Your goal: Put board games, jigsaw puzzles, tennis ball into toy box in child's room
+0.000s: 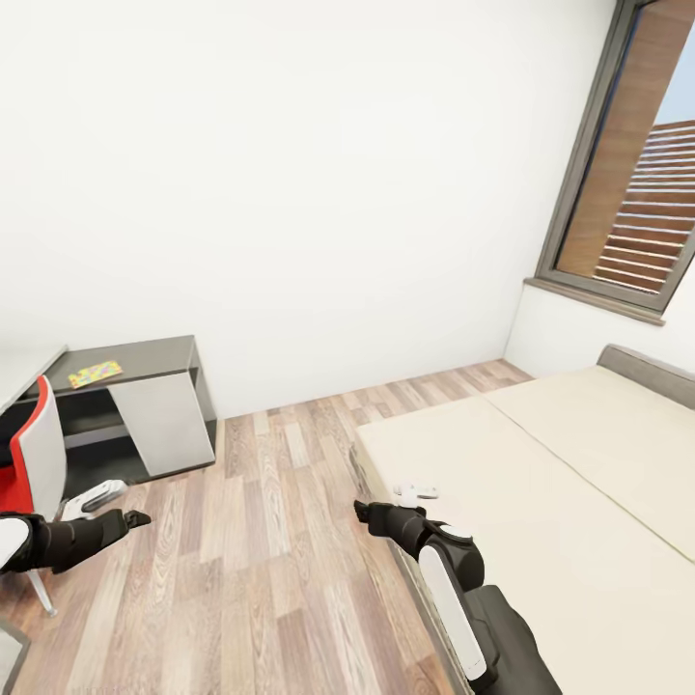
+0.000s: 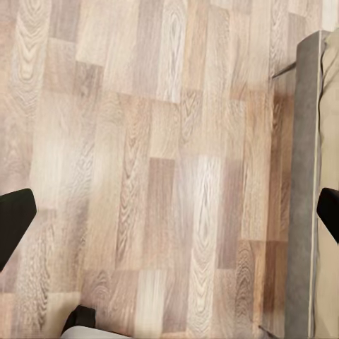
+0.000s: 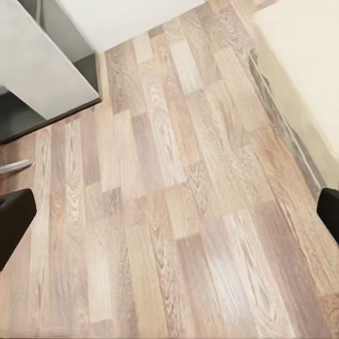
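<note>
A multicoloured jigsaw puzzle [image 1: 95, 374] lies flat on the dark grey side part of the table [image 1: 154, 359] at the left wall. The bed [image 1: 541, 483], with beige mattress and grey headboard [image 1: 647, 372], takes up the right side. My left gripper [image 1: 138, 519] hangs over the wooden floor near the chair. Over the floor beside the bed my right gripper [image 1: 360, 509] also holds nothing. In each wrist view the two black fingertips stand wide apart over floorboards, so the left gripper [image 2: 171, 215] and the right gripper [image 3: 171, 215] are both open.
A red and white chair [image 1: 34, 463] stands at the left beside the table's pale grey top [image 1: 24, 372]. Wooden floor [image 1: 270, 502] runs between table and bed. A window [image 1: 627, 193] sits in the right wall. The bed's grey side [image 2: 307, 176] borders the floor.
</note>
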Controlling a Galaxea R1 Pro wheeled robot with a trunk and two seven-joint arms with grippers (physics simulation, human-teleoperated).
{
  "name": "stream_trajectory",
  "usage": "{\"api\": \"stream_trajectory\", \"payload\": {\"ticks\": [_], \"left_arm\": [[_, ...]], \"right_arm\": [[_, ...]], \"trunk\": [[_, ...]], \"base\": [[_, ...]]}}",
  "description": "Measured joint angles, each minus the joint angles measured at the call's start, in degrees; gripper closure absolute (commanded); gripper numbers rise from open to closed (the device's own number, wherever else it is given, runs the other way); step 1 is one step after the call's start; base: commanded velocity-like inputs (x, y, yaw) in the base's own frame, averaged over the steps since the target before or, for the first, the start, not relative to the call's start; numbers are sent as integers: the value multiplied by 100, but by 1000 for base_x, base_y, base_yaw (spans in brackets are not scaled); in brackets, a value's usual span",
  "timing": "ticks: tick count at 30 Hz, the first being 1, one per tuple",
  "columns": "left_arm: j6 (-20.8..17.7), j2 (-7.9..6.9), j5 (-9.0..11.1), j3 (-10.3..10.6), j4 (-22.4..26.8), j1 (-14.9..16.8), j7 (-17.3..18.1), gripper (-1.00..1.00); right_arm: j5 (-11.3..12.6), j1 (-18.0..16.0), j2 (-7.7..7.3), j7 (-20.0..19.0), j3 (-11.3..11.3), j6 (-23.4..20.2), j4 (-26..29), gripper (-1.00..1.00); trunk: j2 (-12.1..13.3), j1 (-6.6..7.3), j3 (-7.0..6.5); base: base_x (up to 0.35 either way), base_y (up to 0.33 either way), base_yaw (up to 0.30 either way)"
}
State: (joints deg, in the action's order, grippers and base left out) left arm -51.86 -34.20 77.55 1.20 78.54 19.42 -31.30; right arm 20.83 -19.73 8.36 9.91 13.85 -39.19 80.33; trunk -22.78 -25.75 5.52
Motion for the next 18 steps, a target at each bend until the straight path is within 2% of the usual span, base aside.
{"api": "stream_trajectory", "payload": {"ticks": [10, 18], "left_arm": [[0, 5, -1, 0, 0, 0, 0, -100], [0, 5, 0, 0, 0, 0, 0, -100]], "right_arm": [[0, 0, 0, 0, 7, 0, 0, -100], [-1, 0, 0, 0, 9, 0, 0, -100]], "trunk": [[0, -1, 0], [0, 1, 0]], "base": [[-213, 0, 294], [-53, 0, 293]]}}
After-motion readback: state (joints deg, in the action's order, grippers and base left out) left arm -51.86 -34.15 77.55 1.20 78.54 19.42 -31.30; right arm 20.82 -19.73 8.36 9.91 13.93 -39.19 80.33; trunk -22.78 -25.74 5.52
